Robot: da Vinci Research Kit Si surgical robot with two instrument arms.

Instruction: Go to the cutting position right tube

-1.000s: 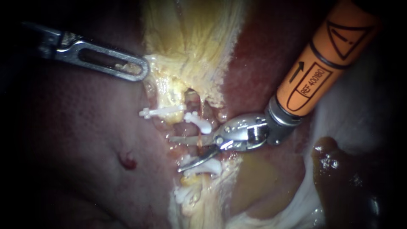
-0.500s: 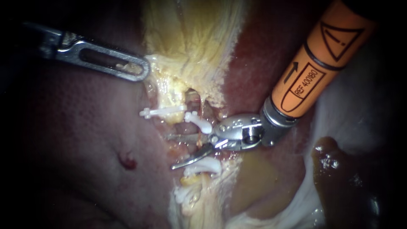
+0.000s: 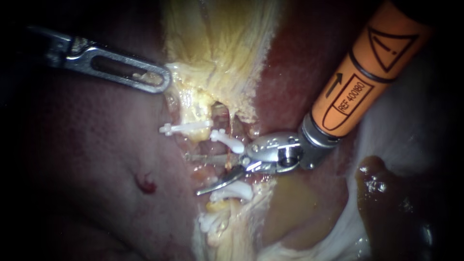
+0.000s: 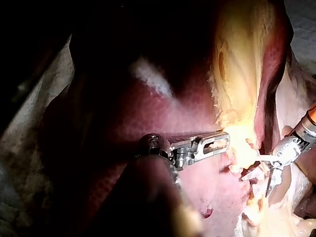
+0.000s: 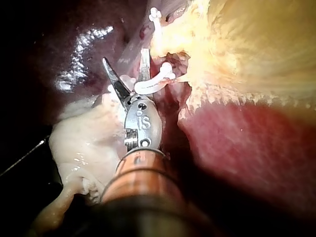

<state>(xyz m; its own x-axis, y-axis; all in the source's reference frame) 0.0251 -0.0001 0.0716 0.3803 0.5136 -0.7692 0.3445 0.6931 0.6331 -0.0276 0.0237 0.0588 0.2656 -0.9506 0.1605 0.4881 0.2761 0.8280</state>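
Right instrument [image 3: 192,174] claw spread astride tube [image 3: 216,168] between white clips [image 3: 228,140]; left instrument [image 3: 163,80] claw clamped on yellow tissue [image 3: 193,79]

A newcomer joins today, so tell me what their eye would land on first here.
First comes the right instrument, with its bright orange shaft entering from the upper right and its blades open mid-scene among the white clips. Next is the yellow tissue above them, its edge gripped by the left instrument coming in from the left.
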